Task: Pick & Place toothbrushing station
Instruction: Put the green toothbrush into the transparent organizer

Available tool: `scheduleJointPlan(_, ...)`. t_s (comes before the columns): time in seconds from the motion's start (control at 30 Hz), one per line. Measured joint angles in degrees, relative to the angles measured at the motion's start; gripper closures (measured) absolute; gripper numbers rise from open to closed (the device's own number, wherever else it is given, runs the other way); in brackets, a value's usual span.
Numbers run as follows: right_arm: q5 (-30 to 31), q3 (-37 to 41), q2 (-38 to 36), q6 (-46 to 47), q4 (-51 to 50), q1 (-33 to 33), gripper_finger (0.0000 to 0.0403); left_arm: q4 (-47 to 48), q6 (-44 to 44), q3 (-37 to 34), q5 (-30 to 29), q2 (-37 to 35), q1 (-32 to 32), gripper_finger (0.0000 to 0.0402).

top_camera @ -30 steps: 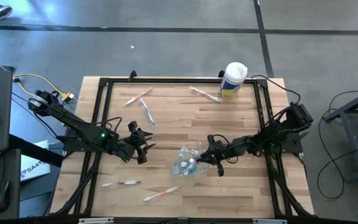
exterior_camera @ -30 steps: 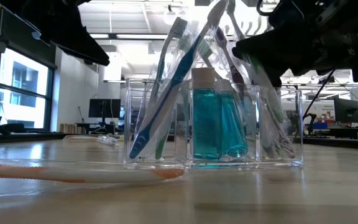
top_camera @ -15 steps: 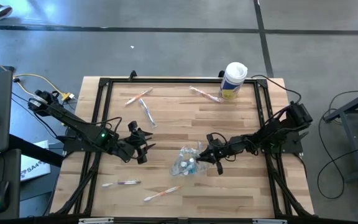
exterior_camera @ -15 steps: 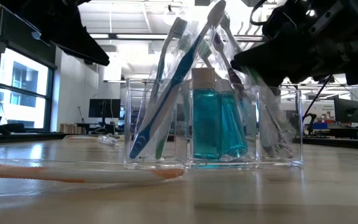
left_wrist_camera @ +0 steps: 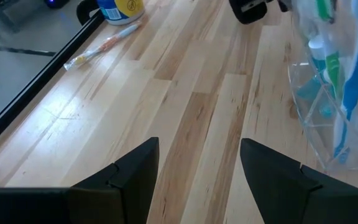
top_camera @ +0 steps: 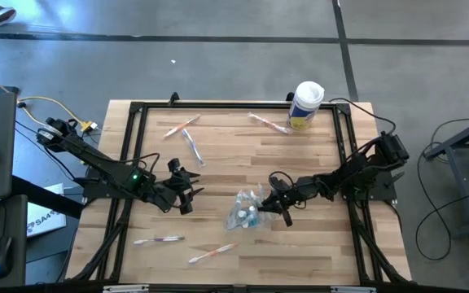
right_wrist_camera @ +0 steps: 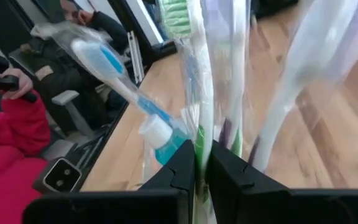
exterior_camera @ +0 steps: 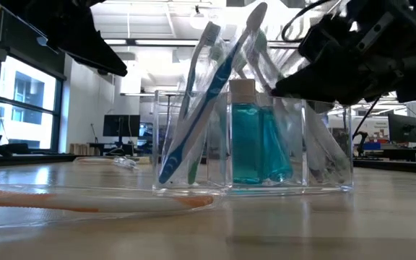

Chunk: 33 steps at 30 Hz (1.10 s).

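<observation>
- Two dark fingers of the right gripper point(top_camera: 269, 205) pinch a wrapped toothbrush point(right_wrist_camera: 199, 134) in the clear plastic toothbrushing station point(top_camera: 247, 210), mid-table
- Left gripper point(top_camera: 187, 192) hovers nearby, fingers apart, empty

Even, bright overhead light fills the high view, and the table point(top_camera: 218, 155) shows only faint shadows. In the low view, ceiling strip lights and windows backlight the scene, turning the arms into dark silhouettes, with the nearest tabletop out of focus. The right wrist view is soft with blur.
</observation>
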State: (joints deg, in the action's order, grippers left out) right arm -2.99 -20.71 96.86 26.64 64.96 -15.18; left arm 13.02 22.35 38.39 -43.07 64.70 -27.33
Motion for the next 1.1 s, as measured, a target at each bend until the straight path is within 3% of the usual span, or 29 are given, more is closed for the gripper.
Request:
scheduleJointPlan(0.13, -3.0, 0.0, -0.1, 2.5, -2.1, 1.7, 0.0381, 0.0, 0.0, 0.0, 0.0, 0.0, 0.0, 0.0178)
scheduleJointPlan(0.83, -2.3, 0.0, 0.0, 1.6, -2.1, 1.4, 0.0379, 0.0, -0.9, 0.0, 0.0, 0.0, 0.0, 0.0178)
scheduleJointPlan(1.1, -2.3, 0.0, 0.0, 1.6, -1.9, 1.4, 0.0334, 0.0, -1.1, 0.0, 0.0, 0.0, 0.0, 0.0178)
